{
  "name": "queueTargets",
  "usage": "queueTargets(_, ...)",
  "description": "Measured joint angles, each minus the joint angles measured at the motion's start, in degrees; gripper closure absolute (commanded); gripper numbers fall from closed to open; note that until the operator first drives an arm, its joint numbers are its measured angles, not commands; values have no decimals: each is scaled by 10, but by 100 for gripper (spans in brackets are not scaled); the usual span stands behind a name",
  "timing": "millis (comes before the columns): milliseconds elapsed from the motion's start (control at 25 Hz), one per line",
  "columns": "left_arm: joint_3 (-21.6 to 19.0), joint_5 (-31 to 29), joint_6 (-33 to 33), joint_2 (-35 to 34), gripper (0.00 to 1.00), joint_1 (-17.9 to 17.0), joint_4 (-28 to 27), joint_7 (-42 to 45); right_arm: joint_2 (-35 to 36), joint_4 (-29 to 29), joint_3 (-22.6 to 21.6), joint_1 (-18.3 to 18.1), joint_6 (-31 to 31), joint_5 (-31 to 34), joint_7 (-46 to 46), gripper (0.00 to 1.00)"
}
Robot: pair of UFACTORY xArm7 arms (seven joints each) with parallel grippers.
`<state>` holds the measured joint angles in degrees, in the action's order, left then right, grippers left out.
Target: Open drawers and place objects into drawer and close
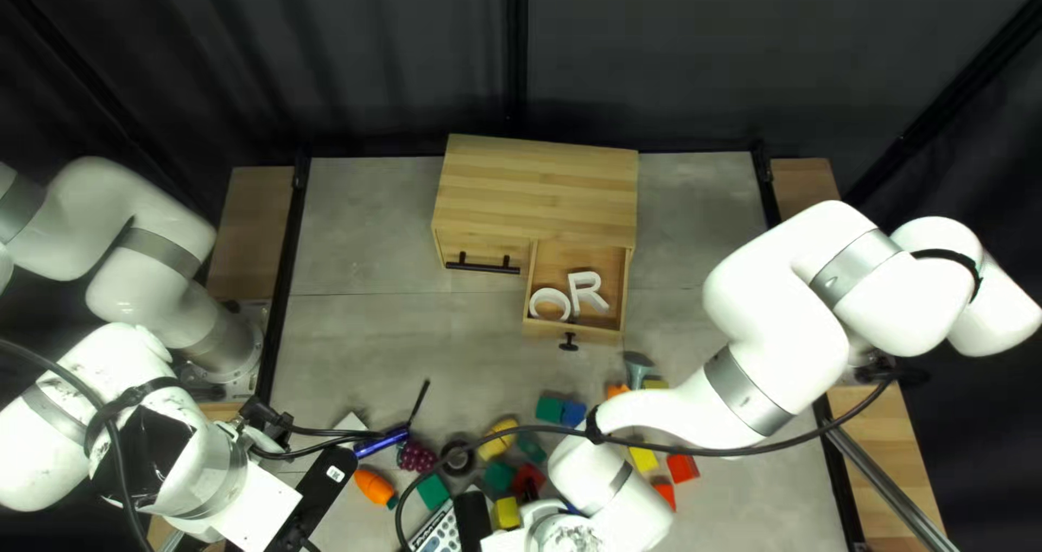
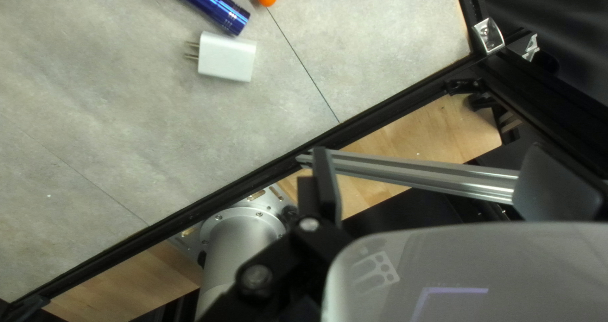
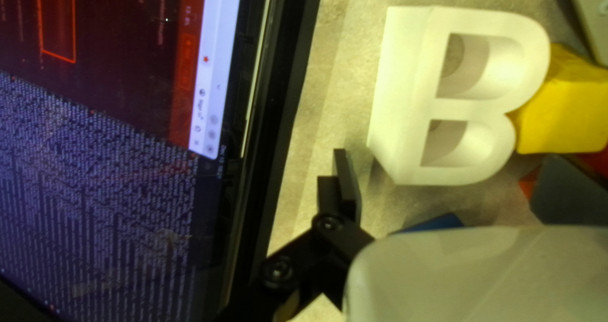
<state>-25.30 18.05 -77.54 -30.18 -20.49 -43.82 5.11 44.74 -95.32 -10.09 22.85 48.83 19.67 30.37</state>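
Robotics laboratory workcell, as indicated by a white left arm (image 1: 130,292) and right arm (image 1: 782,281) flanking a grey table (image 1: 380,335), a metal rail (image 2: 430,176), a dark curtain (image 1: 380,53) and a lit computer screen (image 3: 114,170).

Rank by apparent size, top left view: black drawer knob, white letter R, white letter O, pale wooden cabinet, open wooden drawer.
Pale wooden cabinet
Open wooden drawer
White R and white O: too alike to rank
Black drawer knob
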Motion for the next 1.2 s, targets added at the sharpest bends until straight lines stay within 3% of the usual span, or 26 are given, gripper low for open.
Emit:
queueTargets(80,0,0,0,0,0,0,0,0,1,-2,0,-1,0,0,-1,0)
queueTargets(200,0,0,0,0,0,0,0,0,3,-5,-1,-2,-2,-1,-3,8)
queueTargets(240,0,0,0,0,0,0,0,0,4,-5,-1,-3,-3,-2,-4,33)
queueTargets(280,0,0,0,0,0,0,0,0,5,-6,-1,-4,-4,-2,-5,77)
queueTargets(320,0,0,0,0,0,0,0,0,5,-7,-1,-4,-4,-2,-5,77)
queueTargets(360,0,0,0,0,0,0,0,0,5,-7,-1,-4,-5,-2,-5,97)
queueTargets(680,0,0,0,0,0,0,0,0,-35,35,0,5,-2,3,15,98)
queueTargets(1200,0,0,0,0,0,0,0,0,-215,202,3,39,40,23,100,99)
